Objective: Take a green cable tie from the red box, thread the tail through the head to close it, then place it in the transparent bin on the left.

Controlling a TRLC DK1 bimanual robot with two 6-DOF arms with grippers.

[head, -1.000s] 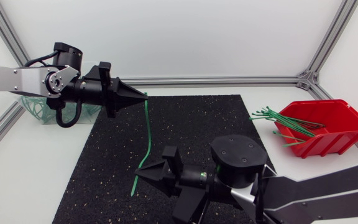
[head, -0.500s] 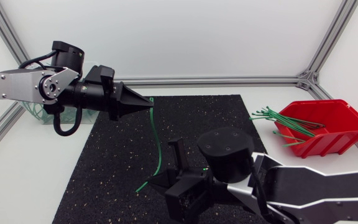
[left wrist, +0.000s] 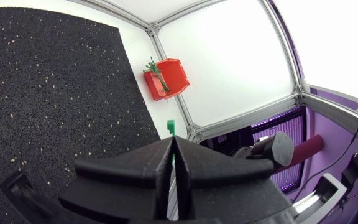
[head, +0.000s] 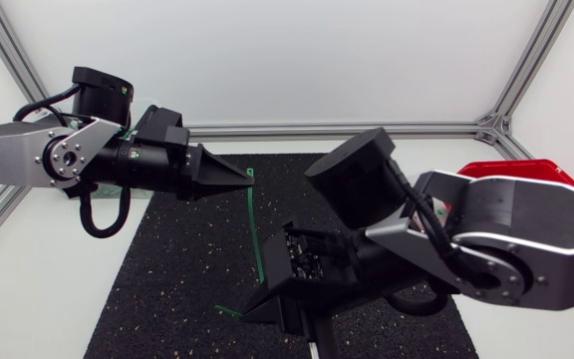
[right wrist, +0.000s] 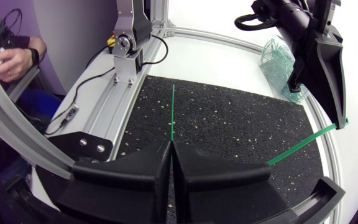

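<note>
One green cable tie (head: 254, 234) hangs over the black mat (head: 182, 269), held at both ends. My left gripper (head: 249, 183) is shut on its head end, and the small green head (left wrist: 171, 128) pokes out past the fingertips. My right gripper (head: 252, 307) is lower down and nearer the front, shut on the tail end. The thin tail (right wrist: 173, 112) sticks straight out ahead of those fingers. From the right wrist, the rest of the strap (right wrist: 297, 148) runs up to my left gripper (right wrist: 342, 121). My right arm hides most of the red box (head: 511, 168).
The transparent bin (right wrist: 279, 55), holding several green ties, stands behind my left arm at the mat's left side. From the left wrist, the red box (left wrist: 169, 78) with its spare ties (left wrist: 154, 68) sits by the far corner post. Aluminium frame rails border the table.
My right arm has swung up and turned its wrist, so its big link now covers most of the red box. The left gripper has edged right, and the tie's lower end has swung round.
</note>
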